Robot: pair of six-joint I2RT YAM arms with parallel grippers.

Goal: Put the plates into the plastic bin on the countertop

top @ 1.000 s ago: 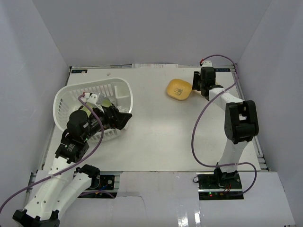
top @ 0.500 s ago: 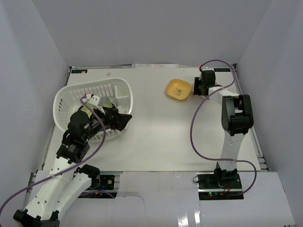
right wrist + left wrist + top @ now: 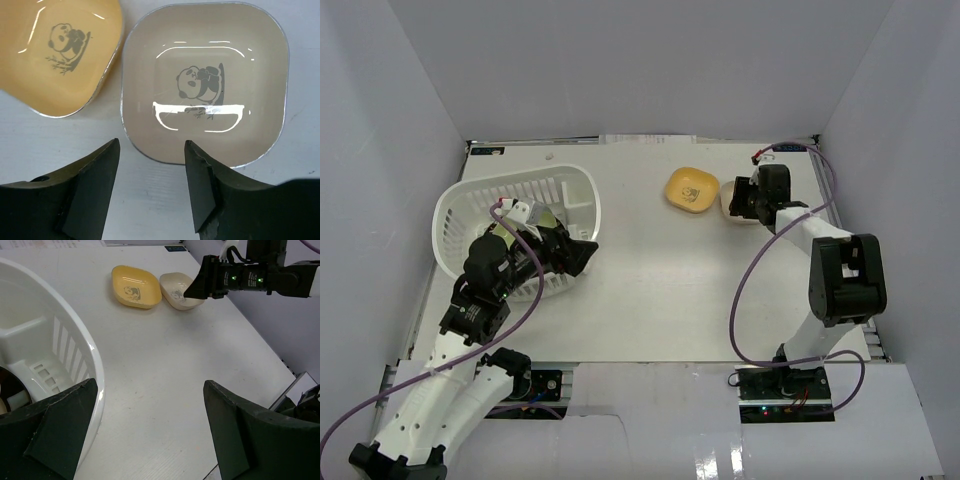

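Observation:
A yellow rounded-square plate [image 3: 689,188] lies on the countertop [image 3: 650,280] at the back middle. A cream plate [image 3: 726,204] sits touching its right side. Both carry a panda print, clear on the cream plate [image 3: 205,85] and the yellow plate [image 3: 55,50] in the right wrist view. My right gripper [image 3: 151,150] is open just off the cream plate's near rim, holding nothing. The white slotted plastic bin [image 3: 565,185] stands at the left. My left gripper [image 3: 150,387] hangs wide open and unladen over the bin's near right rim [image 3: 75,335]. The left arm hides most of the bin's inside.
Pale walls close the countertop on the left, back and right. A purple cable [image 3: 745,290] loops off the right arm over the table. Paper strips [image 3: 650,140] lie along the back edge. The table's right edge [image 3: 280,365] is close to the two plates.
My right gripper has pulled back toward the front and opened wider. The cream plate now shows beside the yellow one, which shifted slightly left. The left arm has stayed put.

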